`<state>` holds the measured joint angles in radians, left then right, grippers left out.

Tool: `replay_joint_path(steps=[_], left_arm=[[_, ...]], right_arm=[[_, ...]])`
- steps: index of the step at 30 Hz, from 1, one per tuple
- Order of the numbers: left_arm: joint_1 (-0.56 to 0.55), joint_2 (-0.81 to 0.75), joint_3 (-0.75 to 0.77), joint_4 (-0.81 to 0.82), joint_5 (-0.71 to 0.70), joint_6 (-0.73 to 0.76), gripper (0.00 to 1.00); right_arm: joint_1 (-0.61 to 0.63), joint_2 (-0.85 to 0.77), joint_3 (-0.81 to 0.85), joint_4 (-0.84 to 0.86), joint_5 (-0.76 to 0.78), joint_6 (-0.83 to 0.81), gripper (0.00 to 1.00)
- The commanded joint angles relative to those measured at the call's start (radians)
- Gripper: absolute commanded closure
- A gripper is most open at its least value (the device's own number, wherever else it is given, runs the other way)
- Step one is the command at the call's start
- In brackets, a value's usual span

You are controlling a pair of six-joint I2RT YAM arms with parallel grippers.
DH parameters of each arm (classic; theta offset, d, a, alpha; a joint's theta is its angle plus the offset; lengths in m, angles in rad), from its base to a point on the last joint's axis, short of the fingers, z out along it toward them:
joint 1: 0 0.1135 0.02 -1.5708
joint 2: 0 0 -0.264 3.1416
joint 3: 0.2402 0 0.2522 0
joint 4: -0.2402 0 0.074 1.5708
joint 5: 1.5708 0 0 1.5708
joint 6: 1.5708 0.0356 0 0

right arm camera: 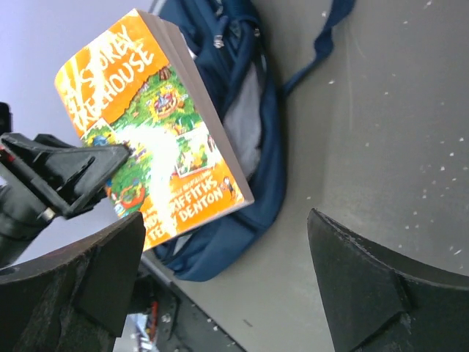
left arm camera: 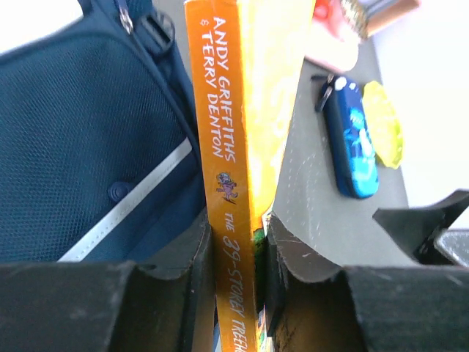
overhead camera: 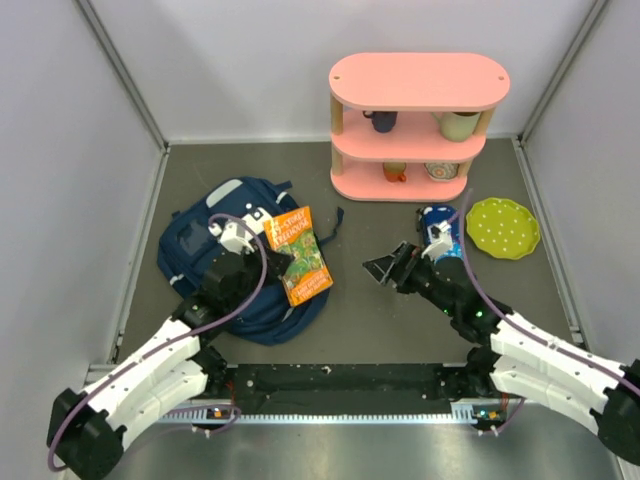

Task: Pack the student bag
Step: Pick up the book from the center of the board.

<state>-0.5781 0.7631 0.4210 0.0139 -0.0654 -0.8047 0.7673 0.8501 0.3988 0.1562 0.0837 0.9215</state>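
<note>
Top cam: high, near side, wide, facing down. L wrist: close-up on book (left arm camera: 234,147). R wrist: farther; all share book, student bag (right arm camera: 212,253).

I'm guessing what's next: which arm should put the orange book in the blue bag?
Left, probably: the left gripper grips the book right over the bag, while the right gripper hangs open and empty.

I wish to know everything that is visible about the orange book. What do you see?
The orange book is a thick, closed paperback. It has a glossy cover with a colourful cartoon drawing and white lettering, and the spine names Andy Griffiths and Terry Denton. It is held tilted over the right edge of the student bag. The left gripper grips it, with its jaws on both covers.
</note>
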Motion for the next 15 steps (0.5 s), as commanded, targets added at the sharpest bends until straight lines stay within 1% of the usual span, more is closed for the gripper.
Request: replay_joint_path(steps=[1,3,5,6,7,8,10,13,14,15], left_arm=[[0.004,-0.082,0.062,0.123,-0.094,0.021,1.00],[0.004,-0.065,0.110,0.130,-0.103,0.025,1.00],[0.004,-0.044,0.169,0.138,-0.093,0.032,1.00],[0.004,-0.021,0.186,0.161,-0.079,0.035,1.00],[0.004,-0.010,0.209,0.182,-0.064,0.041,1.00],[0.004,-0.001,0.220,0.198,-0.056,0.039,1.00],[0.004,0.019,0.239,0.256,-0.011,0.039,1.00],[0.006,0.041,0.242,0.325,0.035,0.003,1.00],[0.006,0.048,0.240,0.342,0.045,-0.008,1.00],[0.006,0.053,0.236,0.353,0.053,-0.019,1.00]], right_arm=[[-0.003,-0.080,-0.054,0.063,-0.048,0.098,0.11],[-0.003,-0.065,-0.031,0.063,-0.081,0.143,0.10],[-0.002,-0.023,-0.031,0.133,-0.159,0.196,0.09],[0.004,-0.008,-0.041,0.181,-0.180,0.218,0.08],[0.009,0.022,-0.052,0.294,-0.203,0.241,0.08],[0.026,0.041,-0.072,0.337,-0.209,0.284,0.08],[0.047,0.093,-0.081,0.443,-0.213,0.301,0.07],[0.075,0.147,-0.087,0.544,-0.210,0.318,0.06],[0.079,0.183,-0.094,0.640,-0.208,0.333,0.06],[0.085,0.204,-0.098,0.679,-0.208,0.341,0.06]])
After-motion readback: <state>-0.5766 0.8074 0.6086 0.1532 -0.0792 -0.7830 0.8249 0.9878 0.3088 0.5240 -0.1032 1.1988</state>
